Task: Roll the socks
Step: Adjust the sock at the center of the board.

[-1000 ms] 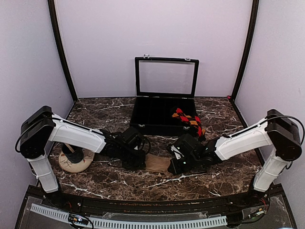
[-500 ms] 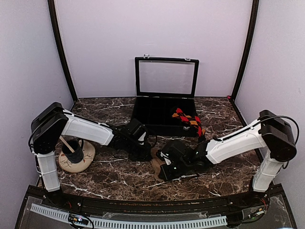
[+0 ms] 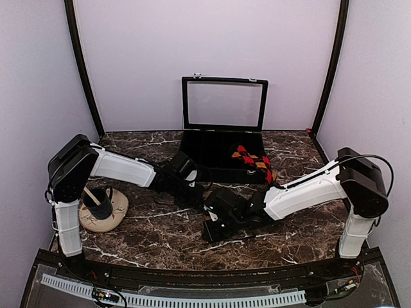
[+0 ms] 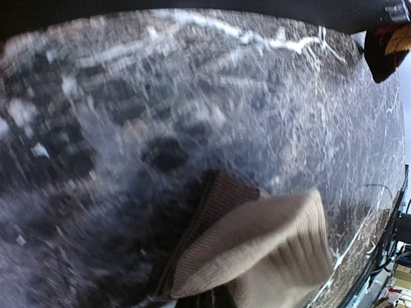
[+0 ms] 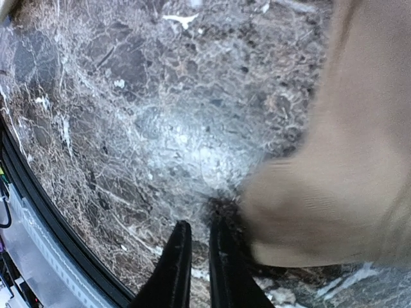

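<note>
The tan-brown sock (image 4: 257, 247) lies bunched and folded over on the marble. My left gripper (image 4: 212, 300) is shut on its near edge, and only the finger ends show at the bottom of the left wrist view. In the right wrist view the same sock (image 5: 347, 179) sits just right of my right gripper (image 5: 198, 224), whose two black fingers stand a narrow gap apart with bare marble between them. From above, both gripper heads (image 3: 196, 196) (image 3: 210, 228) meet at the table's middle and hide the sock. The argyle sock (image 3: 253, 160) (image 4: 388, 42) drapes over the case's right front corner.
A black compartment case (image 3: 192, 168) with its glass lid (image 3: 225, 102) raised stands at the back centre. On the left, a round wooden disc holds a black cup (image 3: 99, 204). A black rail (image 5: 38, 212) marks the near table edge.
The tan sock lay flat between the grippers; now it is folded and bunched. The left gripper carried its end rightward and back. The right gripper slid left and its jaws parted slightly.
</note>
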Controlling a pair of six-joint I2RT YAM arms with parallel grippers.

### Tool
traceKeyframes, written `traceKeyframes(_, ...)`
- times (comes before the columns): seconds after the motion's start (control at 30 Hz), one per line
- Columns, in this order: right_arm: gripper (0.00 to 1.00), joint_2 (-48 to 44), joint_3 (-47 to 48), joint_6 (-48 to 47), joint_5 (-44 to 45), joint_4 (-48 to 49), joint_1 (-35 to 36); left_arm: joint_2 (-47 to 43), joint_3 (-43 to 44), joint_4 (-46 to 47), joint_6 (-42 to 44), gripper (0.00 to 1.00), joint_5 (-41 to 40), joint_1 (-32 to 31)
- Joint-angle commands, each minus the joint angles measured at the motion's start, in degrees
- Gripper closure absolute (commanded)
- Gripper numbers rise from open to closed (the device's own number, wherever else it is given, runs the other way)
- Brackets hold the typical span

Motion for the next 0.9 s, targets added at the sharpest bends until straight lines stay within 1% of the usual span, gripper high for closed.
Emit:
traceKeyframes(0.0, 0.88, 0.8, 2.9, -0.4, 0.1, -0.1, 0.9, 1.8, 0.7, -4.7, 4.8, 0.99, -2.0, 2.2)
traceKeyframes(0.13, 0.88, 0.4, 4.3, -2.2, 0.2, -1.7, 0.9, 0.9, 0.6, -3.9, 7.0, 0.96, -1.0, 2.8)
traceKeyframes(0.23, 0.87, -2.4, 4.4, -4.4, 1.9, -3.4, 0.9, -0.5, -0.9, -2.2, 8.8, 0.95, 0.8, 2.9)
traceKeyframes(0.3, 0.86, -4.7, 4.6, -6.1, 3.6, -5.2, 0.9, -1.6, -2.0, -1.3, 9.9, 0.93, 1.8, 2.9)
traceKeyframes(0.43, 0.84, -8.8, 5.3, -9.7, 7.1, -10.7, 0.8, -4.1, -3.4, -0.5, 11.6, 0.78, 3.5, 2.8)
traceKeyframes(0.57, 0.82, -12.3, 5.2, -11.9, 11.3, -13.5, 0.7, -7.3, -4.4, -0.2, 11.6, 0.62, 3.2, 2.8)
traceKeyframes(0.6, 0.81, -13.0, 5.0, -12.3, 12.5, -14.1, 0.5, -8.1, -4.5, -0.1, 11.5, 0.59, 2.9, 2.8)
traceKeyframes(0.73, 0.80, -13.5, 4.4, -14.4, 15.4, -15.9, -1.7, -10.6, -4.7, -0.2, 10.9, 0.56, 1.9, 2.8)
traceKeyframes(0.87, 0.79, -13.0, 3.6, -17.8, 15.2, -15.5, -6.1, -12.8, -5.1, 0.7, 9.9, 0.53, 2.0, 2.5)
